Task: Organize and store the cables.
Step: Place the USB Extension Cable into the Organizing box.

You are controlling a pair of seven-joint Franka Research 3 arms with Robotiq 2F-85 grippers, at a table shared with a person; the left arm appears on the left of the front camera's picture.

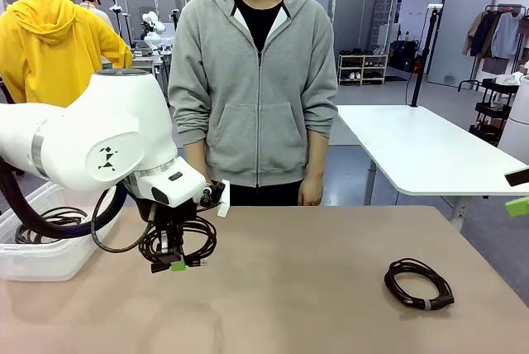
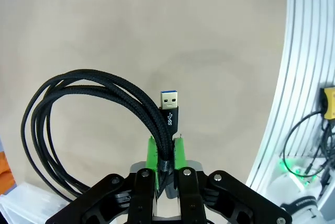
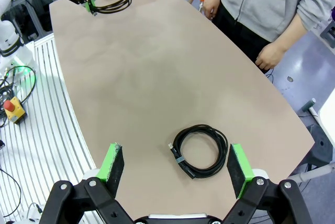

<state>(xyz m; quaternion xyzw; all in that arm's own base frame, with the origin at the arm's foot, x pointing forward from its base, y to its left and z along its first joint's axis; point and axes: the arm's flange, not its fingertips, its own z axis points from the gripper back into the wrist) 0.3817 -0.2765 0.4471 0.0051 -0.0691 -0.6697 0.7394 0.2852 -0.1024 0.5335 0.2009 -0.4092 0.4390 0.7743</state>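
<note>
Left gripper was clamped tight on a coiled black braided cable over the tan tabletop. Right gripper hung wide open, empty, above a second black coiled cable.

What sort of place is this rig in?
Probably an open robotics lab: a white arm at a shared table, an emergency-stop button on the white slatted stand, a white table and clothes rack behind.

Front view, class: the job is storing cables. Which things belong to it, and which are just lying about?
Belong: held cable coil, left gripper, loose cable coil, clear bin.
Lying about: white side table, shoe rack, clothes rail.
</note>
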